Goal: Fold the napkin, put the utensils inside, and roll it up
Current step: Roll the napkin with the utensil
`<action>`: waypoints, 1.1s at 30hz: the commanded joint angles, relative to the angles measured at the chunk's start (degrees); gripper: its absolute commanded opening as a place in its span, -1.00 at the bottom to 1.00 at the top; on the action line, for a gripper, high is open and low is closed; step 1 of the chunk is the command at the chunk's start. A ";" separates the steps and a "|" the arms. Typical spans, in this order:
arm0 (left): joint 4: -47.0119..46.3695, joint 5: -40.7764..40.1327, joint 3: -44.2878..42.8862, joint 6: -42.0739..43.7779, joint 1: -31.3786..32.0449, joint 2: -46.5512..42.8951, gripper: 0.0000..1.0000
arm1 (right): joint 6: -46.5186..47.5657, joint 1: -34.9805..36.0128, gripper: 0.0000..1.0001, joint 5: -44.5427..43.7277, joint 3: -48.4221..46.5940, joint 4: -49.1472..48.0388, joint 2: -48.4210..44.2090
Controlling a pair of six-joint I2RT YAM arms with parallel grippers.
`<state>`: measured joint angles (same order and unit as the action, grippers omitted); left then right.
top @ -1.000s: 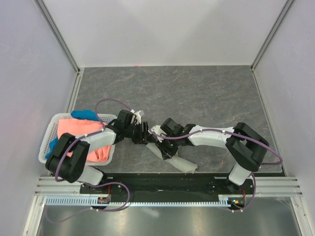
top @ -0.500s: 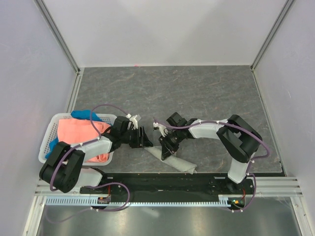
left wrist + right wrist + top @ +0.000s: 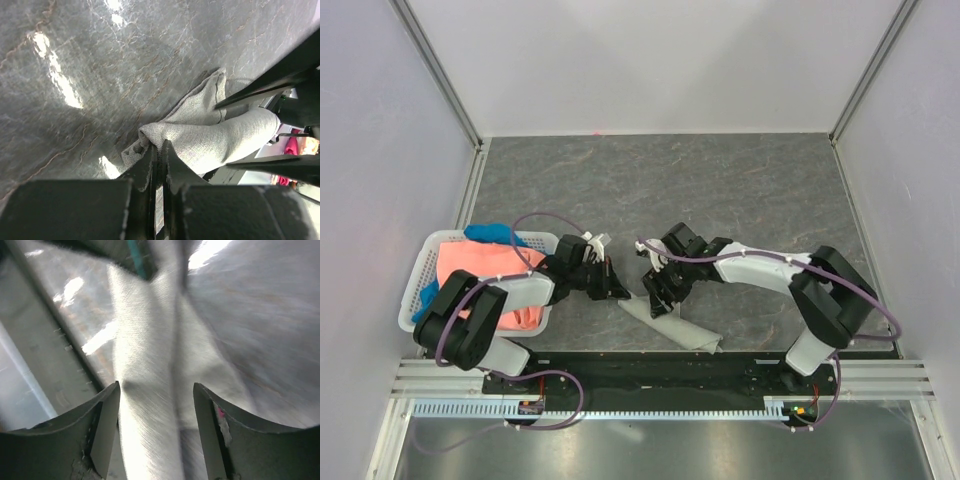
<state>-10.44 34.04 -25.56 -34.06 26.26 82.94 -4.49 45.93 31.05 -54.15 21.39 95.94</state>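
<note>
The left gripper (image 3: 614, 285) is holding its jaws clenched at the left tip of the rolled napkin (image 3: 690, 332), which is lying slantwise toward the near right, while the released right gripper (image 3: 658, 299) is straddling it

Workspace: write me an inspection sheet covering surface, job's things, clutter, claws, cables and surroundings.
Surface: dark marbled table, glare patches.
Job's things: grey napkin rolled, lying diagonally near the table's front edge; utensils not seen.
Clutter: white basket at left holding coral cloth and blue cloth.
Claws: left claw shut, tips at the roll's end; right claw open, straddling the roll.
Cables: purple cables looped along both arms.
Surroundings: pale walls, metal frame posts.
</note>
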 commanded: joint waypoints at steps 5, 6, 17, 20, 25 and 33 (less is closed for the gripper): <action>4.89 -0.11 -3.44 1.28 0.02 3.02 -0.96 | -0.34 13.82 0.42 -30.59 -3.24 3.13 -8.05; 5.86 -0.29 -3.62 1.28 0.02 3.11 -0.96 | -0.95 15.05 0.43 -32.44 -3.33 3.05 -7.70; 8.06 -0.03 -4.76 1.28 0.02 3.81 -0.96 | -0.43 23.85 0.43 -45.55 -3.60 3.05 1.35; 8.06 0.58 -4.94 1.46 0.02 3.46 -0.95 | -0.08 23.77 0.40 -46.77 -3.24 3.05 2.06; 7.89 1.11 -5.11 1.98 0.02 1.89 -0.61 | 0.89 22.89 0.07 -44.24 -2.45 3.05 2.93; 8.85 -4.15 -4.85 1.37 0.02 -6.37 0.18 | 1.94 17.88 -0.30 -23.95 -1.31 2.26 3.11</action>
<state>-2.68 33.65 -29.69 -33.74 26.26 81.69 -2.74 66.08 -6.24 -56.75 22.37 97.34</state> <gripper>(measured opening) 0.562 0.387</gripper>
